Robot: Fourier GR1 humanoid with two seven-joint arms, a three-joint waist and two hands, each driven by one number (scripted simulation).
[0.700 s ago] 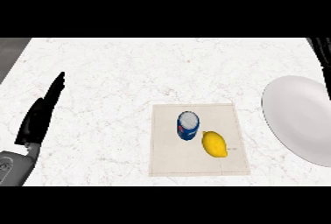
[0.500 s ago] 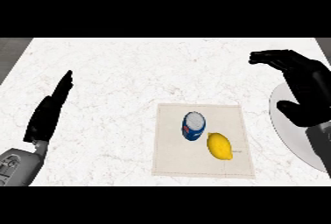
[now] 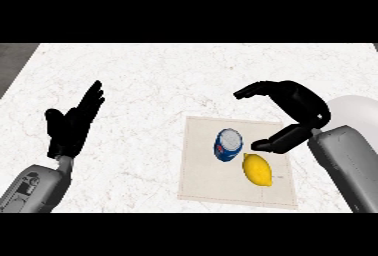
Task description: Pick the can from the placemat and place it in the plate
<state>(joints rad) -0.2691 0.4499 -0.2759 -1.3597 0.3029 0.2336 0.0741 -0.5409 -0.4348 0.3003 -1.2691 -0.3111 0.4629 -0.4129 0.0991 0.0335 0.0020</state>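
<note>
- Black right hand (image 3: pixel 304 109) arches above the placemat's (image 3: pixel 214 187) upper right corner, its fingers (image 3: pixel 257 90) bowed and spread wide apart from the thumb (image 3: pixel 276 143), a broad gap with nothing in it.
- That thumb's tip lies just beside the can (image 3: pixel 228 145), to its right; whether they touch cannot be told.
- Blue can stands on the placemat, its pale top showing, with the lemon (image 3: pixel 257 170) just beside it at lower right.
- Left hand (image 3: pixel 72 126) rests at the view's left over the marble counter (image 3: pixel 148 75), fingers straight and flat, holding nothing.
- White plate (image 3: pixel 357 109) shows at the right edge, partly behind the right hand and forearm.
- Half a second ago the right hand was further right, over the plate; it has since moved in towards the can and covers more of the plate. Can and lemon have not shifted on the mat.
</note>
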